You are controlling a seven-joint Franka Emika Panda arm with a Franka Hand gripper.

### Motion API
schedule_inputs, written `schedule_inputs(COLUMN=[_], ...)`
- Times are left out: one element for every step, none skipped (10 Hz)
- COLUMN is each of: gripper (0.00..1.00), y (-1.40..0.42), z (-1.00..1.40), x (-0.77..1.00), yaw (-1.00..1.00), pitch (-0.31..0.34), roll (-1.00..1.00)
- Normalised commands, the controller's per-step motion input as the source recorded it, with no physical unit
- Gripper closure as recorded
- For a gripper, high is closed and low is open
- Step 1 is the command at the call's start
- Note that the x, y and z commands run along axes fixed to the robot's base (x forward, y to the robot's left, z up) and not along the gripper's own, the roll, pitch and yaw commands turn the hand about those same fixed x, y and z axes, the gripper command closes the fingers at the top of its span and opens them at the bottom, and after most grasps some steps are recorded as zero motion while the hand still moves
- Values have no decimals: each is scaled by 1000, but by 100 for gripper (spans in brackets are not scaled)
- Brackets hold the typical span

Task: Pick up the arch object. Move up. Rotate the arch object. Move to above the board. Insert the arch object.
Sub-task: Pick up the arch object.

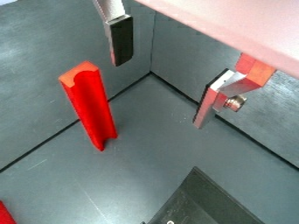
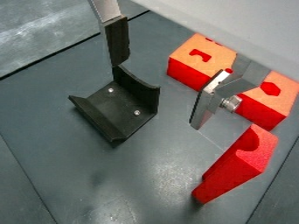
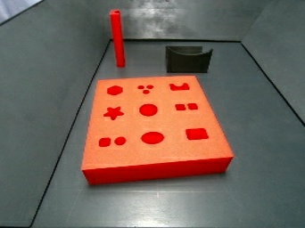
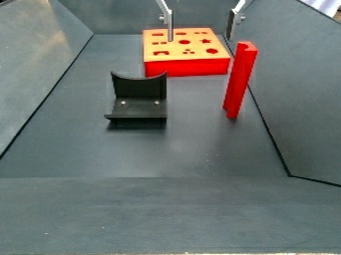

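The arch object (image 3: 117, 37) is a tall bright red bar standing upright on the grey floor beyond one corner of the board (image 3: 131, 156); it also shows in both wrist views (image 1: 87, 105) (image 2: 239, 166) and in a side view (image 4: 240, 80). The board is a flat orange-red slab with darker shaped cut-outs (image 4: 186, 66) (image 2: 187, 74). My gripper (image 1: 170, 74) (image 2: 163, 74) hangs open above the floor, well clear of the arch object, with nothing between its fingers (image 1: 121, 39). In a side view the gripper (image 4: 201, 18) shows at the top, over the board's area.
The fixture (image 2: 117, 109) (image 3: 188, 59) (image 4: 138, 98), a dark bracket with a curved notch, stands on the floor beside the arch object. Grey walls enclose the floor on all sides.
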Motion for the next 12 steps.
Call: schedule_inputs(gripper=[0,0,0,0,0,0,0,0,0,0,0,0], y=[-174,-211,-214,-206,-151,-143,-143,-154,-134,0,0,0], z=[0,0,0,0,-166,-397,-520,-1000,-1000,-900,-254,0], x=[-1000,-1000,-1000,-1000,-1000,-1000,-894,-263,-43,340,231,0], yaw=[0,0,0,0,0,0,0,0,0,0,-91,0], pitch=[-104,-140,-154,-167,-203,-189,-147,-21,0,93,87,0], roll=[41,73,77,83,86,83,21,0,-19,-46,0,0])
